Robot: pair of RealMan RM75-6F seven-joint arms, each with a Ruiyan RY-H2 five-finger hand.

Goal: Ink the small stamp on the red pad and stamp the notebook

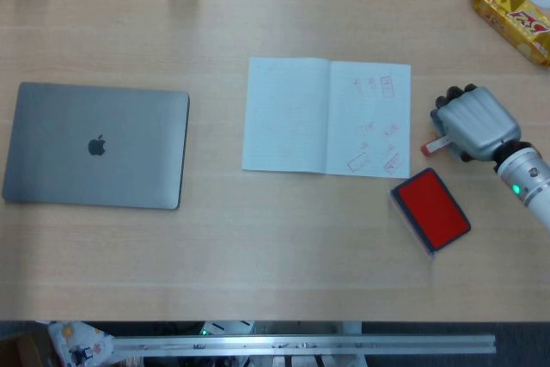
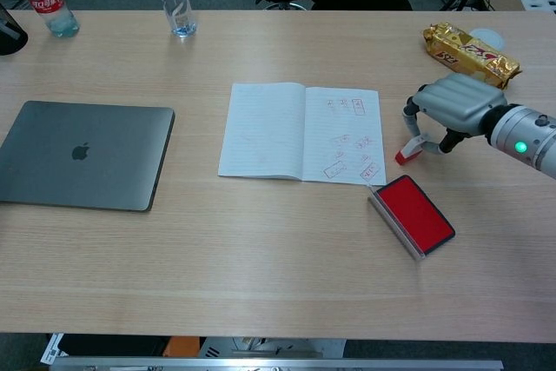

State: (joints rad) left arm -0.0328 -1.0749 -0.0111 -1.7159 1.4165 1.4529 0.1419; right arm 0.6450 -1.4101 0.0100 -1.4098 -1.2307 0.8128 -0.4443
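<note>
Red-tipped small stamp sits pinched in the right hand fingers (tilted); level it before pressing the red pad.

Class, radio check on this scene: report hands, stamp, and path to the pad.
Right hand pinches small stamp, tilted beside notebook. Left hand not in view. Red pad open, uncovered; nothing between stamp and pad.

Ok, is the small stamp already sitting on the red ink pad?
No, the small stamp is in the right hand beside the notebook, clear of the red ink pad.
</note>
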